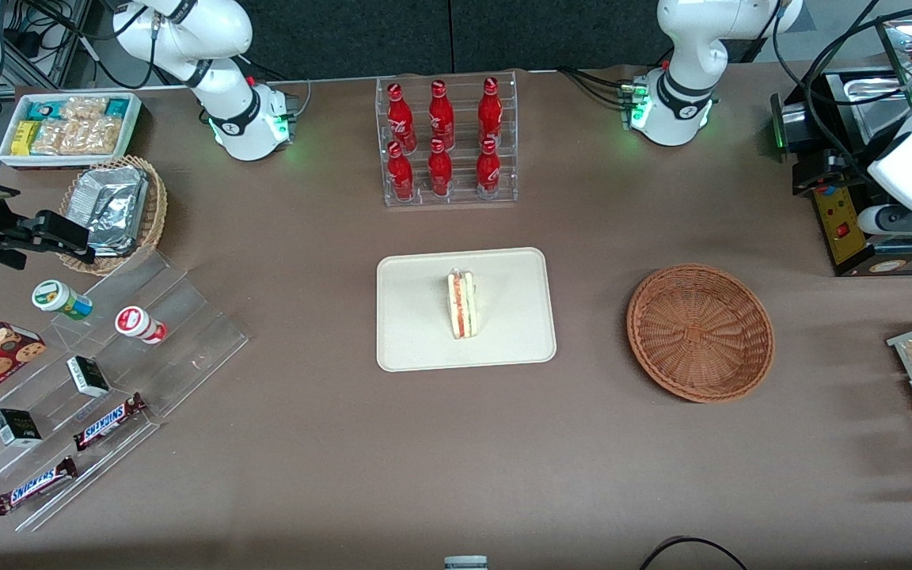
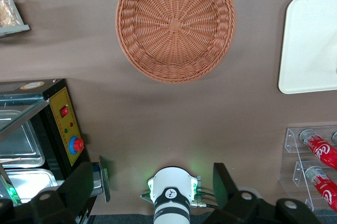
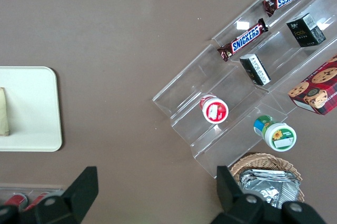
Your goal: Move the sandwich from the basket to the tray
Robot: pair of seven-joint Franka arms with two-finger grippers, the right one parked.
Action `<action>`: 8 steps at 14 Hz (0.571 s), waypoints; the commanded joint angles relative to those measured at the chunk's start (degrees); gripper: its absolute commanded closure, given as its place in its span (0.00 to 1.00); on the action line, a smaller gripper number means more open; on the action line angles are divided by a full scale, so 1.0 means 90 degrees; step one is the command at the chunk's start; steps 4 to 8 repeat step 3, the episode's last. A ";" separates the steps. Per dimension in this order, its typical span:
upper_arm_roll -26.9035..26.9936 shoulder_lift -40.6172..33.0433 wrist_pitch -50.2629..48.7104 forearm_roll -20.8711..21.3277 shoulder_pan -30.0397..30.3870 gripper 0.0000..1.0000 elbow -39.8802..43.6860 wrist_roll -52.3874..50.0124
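"SNICKERS" on two chocolate bars (image 1: 110, 420)

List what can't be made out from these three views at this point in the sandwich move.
- gripper: open, raised over the table by the working arm's base; in the front view it blends into the black oven.
- tray: left wrist view cuts it at the edge, so no sandwich shows there.
- Sandwich filling: right wrist view shows only a pale sliver at the edge.
- basket: empty in both views.

The pale white triangular sandwich (image 1: 462, 304) shows red and yellow filling stripes on the cream-white rectangular tray (image 1: 416, 332); the black-fingered gripper (image 2: 152, 186) hangs above the brown table near the round reddish-brown woven wicker basket (image 1: 700, 332).
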 commanded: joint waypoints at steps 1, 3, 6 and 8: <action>0.0102 -0.0118 -0.0043 -0.0011 -0.0073 0.00 -0.0047 -0.0107; 0.0102 0.0039 -0.0052 -0.0069 -0.0054 0.00 0.0051 -0.0156; 0.0102 0.0039 -0.0052 -0.0069 -0.0054 0.00 0.0051 -0.0156; 0.0102 0.0039 -0.0052 -0.0069 -0.0054 0.00 0.0051 -0.0156</action>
